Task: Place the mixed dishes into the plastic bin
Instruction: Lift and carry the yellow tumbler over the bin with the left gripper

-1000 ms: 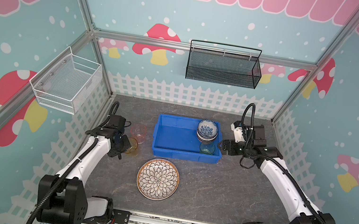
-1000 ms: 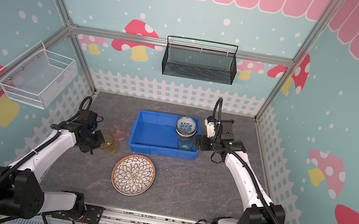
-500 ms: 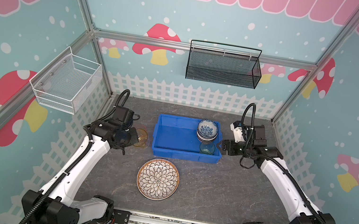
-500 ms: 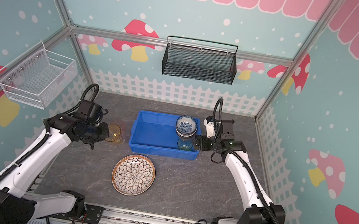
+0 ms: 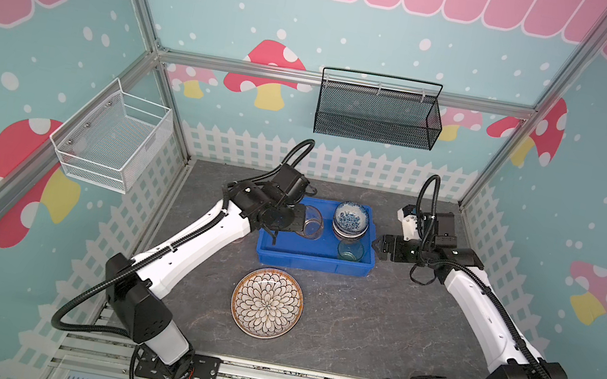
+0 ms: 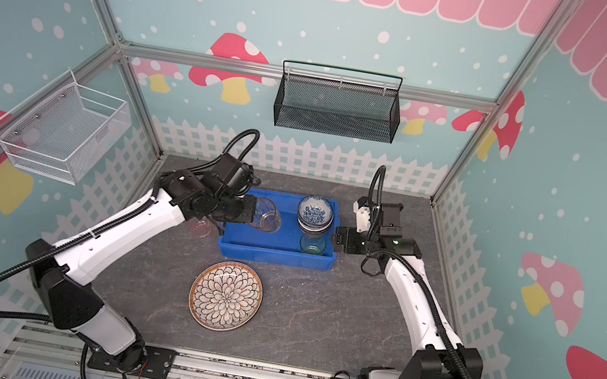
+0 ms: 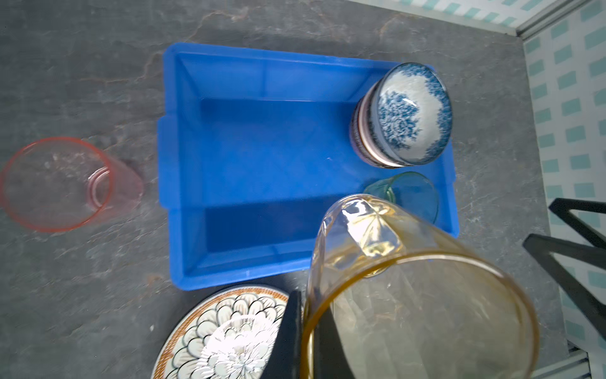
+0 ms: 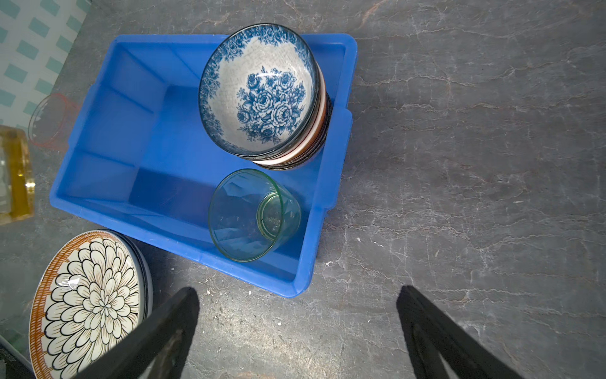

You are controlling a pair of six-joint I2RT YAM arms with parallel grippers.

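I counted three cups, one stack of bowls and one plate in plain sight. My left end effector (image 5: 299,220) was clamped on the rim wall of the amber cup (image 5: 313,222), one finger inside and one outside, holding it tipped above the 10 o'clock part of the single blue bin (image 5: 312,260). My right end effector (image 5: 381,247) stood with its fingers apart and gripped nothing, just beside the bin's 3 o'clock end. Inside the bin, the bowl stack (image 5: 350,220) filled the 1 o'clock corner, with a blue floral bowl on top and at least three rims in all. The green cup (image 5: 351,250) stood upright at 4 o'clock. The pink cup (image 6: 202,226) stood on the surface at the bin's 9 o'clock. The petal-pattern plate (image 5: 267,303) lay at its 6 o'clock, and the right wrist view showed a second rim peeking from beneath the plate.
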